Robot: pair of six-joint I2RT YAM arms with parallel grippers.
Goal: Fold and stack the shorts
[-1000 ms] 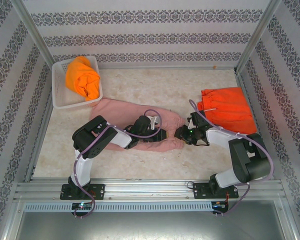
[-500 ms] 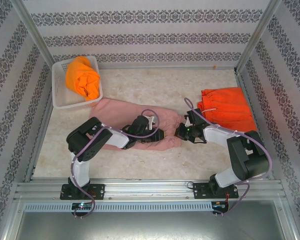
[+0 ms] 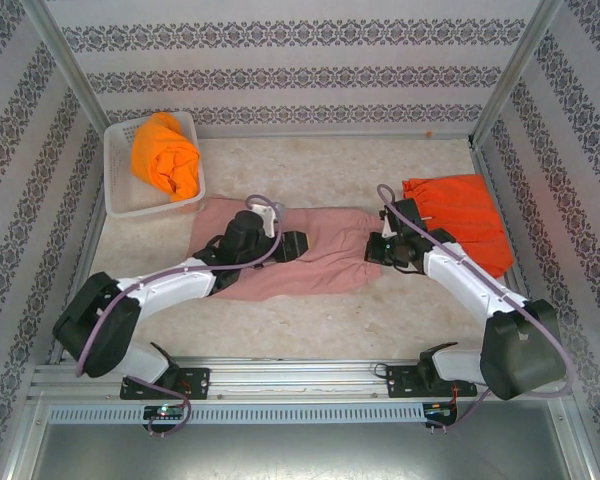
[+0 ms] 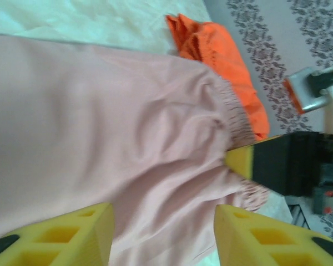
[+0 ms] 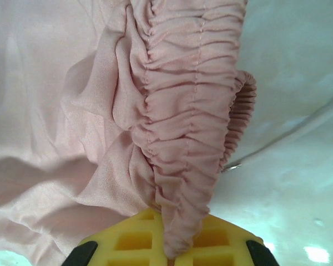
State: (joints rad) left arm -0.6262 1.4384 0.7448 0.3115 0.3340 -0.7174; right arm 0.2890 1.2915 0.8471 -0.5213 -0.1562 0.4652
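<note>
Looking down from the top camera, you had the pink shorts spread flat across the middle of the table, between the two arms, with the gathered waist turned toward the right side. Your right gripper sat at that right edge. Its wrist camera showed the jaws clenched on the elastic waistband, the ruched pink band running down between the yellow fingers and folding over on itself just above them. Your left gripper reached in from the left, over the middle of the same garment. Its own camera showed the jaws released, the two yellow pads standing apart with pink cloth in the gap between them, and I could not tell whether they touched the fabric. That view also caught one yellow fingertip of your right gripper pressed into the gathered waist. The red-orange shorts lay folded at the right edge of the table, just beside the pink waist and behind your right wrist. The yellow-orange shorts sat bunched in the white basket at the far left corner, well apart from both grippers.
</note>
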